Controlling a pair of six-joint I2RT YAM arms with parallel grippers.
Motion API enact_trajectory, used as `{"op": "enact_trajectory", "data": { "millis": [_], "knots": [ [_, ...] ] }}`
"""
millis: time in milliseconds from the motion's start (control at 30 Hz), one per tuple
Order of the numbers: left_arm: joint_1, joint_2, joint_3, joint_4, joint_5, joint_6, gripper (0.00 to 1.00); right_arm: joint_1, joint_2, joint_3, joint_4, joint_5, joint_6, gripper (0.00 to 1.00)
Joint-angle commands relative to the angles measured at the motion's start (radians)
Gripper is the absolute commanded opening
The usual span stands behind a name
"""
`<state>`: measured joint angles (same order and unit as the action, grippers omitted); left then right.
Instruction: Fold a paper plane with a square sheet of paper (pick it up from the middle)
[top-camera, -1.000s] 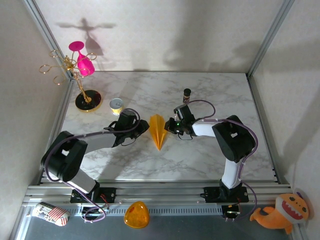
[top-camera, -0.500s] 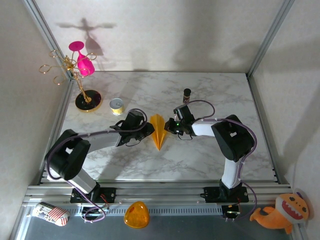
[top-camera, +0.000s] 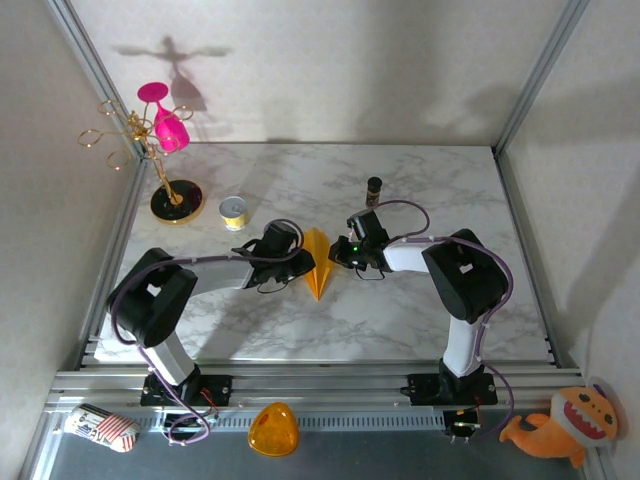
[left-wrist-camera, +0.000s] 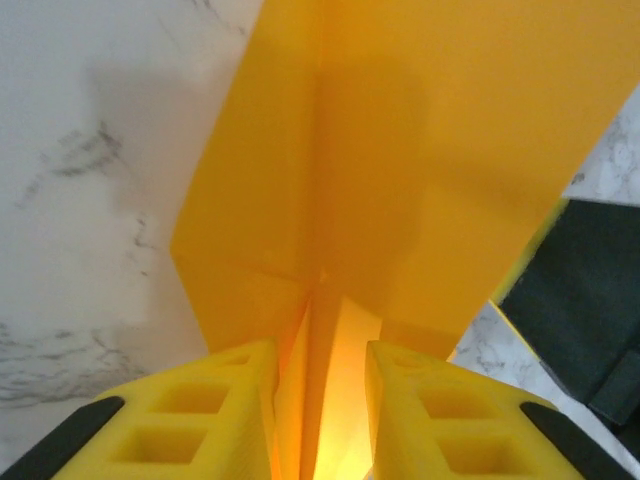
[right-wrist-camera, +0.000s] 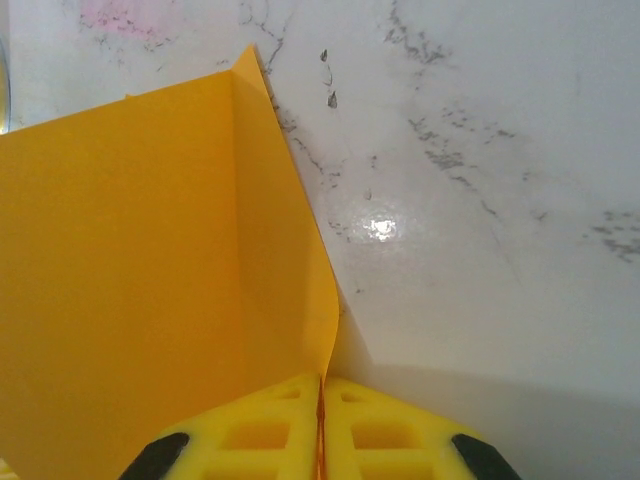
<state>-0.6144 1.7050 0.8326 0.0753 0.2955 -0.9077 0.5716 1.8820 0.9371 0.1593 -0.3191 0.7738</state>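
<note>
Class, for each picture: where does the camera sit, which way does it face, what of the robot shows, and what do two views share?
Top external: above and behind the bases, facing down on the marble table; both arms show, left gripper and right gripper meeting at the paper plane.
Left wrist: on the left arm, facing along its fingers, astride the paper plane's fold.
Right wrist: likewise, its fingers shut on the paper's edge.
Shared by all: the paper plane.

Both arms stretch low toward each other. The left gripper (top-camera: 304, 262) has jaws a little apart; the right gripper (top-camera: 334, 256) jaws pinch the paper plane (top-camera: 318, 272).
</note>
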Motion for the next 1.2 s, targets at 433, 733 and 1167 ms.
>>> {"op": "enact_trajectory", "data": {
  "millis": [433, 733, 1167],
  "knots": [
    [-0.070, 0.032, 0.056, -0.051, 0.017, 0.079, 0.38, -0.004, 0.002, 0.033, -0.033, -0.042, -0.008, 0.10],
    [-0.073, -0.014, 0.029, -0.012, 0.009, 0.109, 0.44, -0.003, -0.049, 0.051, -0.074, -0.059, -0.008, 0.11],
    [-0.087, 0.030, 0.048, -0.044, -0.032, 0.149, 0.49, -0.004, -0.057, 0.061, -0.090, -0.077, 0.002, 0.10]
  ]
}}
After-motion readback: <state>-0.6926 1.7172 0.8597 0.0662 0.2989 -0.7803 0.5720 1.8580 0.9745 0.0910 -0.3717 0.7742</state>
